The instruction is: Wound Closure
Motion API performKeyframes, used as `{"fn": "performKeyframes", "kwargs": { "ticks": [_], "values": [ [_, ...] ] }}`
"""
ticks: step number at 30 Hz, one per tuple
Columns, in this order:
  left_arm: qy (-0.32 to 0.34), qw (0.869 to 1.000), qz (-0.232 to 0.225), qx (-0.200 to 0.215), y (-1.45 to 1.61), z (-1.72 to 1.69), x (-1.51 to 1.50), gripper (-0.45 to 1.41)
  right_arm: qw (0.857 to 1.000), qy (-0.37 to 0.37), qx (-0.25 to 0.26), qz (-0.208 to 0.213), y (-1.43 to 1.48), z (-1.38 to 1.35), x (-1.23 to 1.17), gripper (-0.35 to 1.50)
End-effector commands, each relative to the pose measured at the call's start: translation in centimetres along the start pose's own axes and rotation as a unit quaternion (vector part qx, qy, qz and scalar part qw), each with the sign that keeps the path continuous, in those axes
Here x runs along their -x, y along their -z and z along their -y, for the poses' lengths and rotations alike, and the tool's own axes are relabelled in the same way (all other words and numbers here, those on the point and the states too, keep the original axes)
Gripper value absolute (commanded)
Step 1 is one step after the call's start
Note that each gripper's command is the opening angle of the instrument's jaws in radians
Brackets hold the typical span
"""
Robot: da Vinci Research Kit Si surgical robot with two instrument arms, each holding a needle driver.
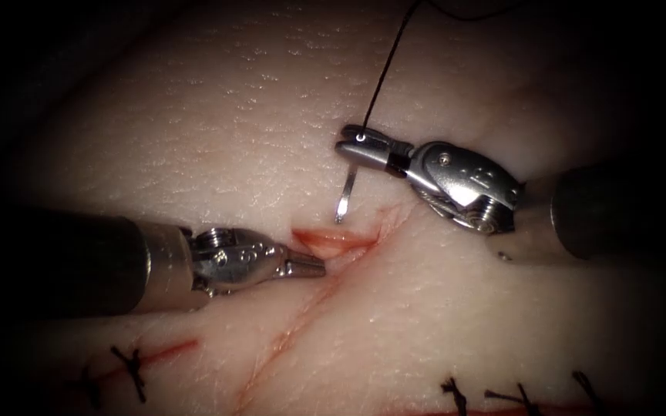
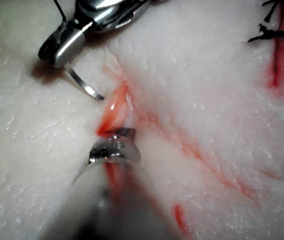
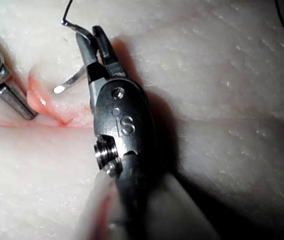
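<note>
Left pincer [image 1: 314, 266] closed, tips at the cut's [image 1: 333, 240] left lip; whether it grips tissue [image 1: 217, 131] — cannot tell. Needle [image 1: 346, 192] free above the cut, clamped near its thread end by the right pincer [image 1: 352, 148]. Thread [image 1: 387, 69] trails beyond.
</note>
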Motion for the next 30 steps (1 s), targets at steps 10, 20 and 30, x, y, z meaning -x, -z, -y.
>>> {"fn": "performKeyframes", "kwargs": {
  "ticks": [10,20,30],
  "values": [
    [-0.001,1.000,0.000,0.001,-0.07,-0.02,0.02,-0.28,0.998,-0.065,-0.007,0.002,-0.08,-0.01,0.06,-0.35],
    [-0.001,1.000,0.000,0.001,-0.05,-0.05,0.03,-0.30,0.990,-0.142,-0.005,0.003,-0.07,-0.12,0.03,-0.35],
    [0.001,1.000,-0.001,0.002,-0.05,-0.04,-0.02,-0.30,0.976,-0.219,-0.001,0.006,-0.06,-0.22,-0.01,-0.35]
  ]
}}
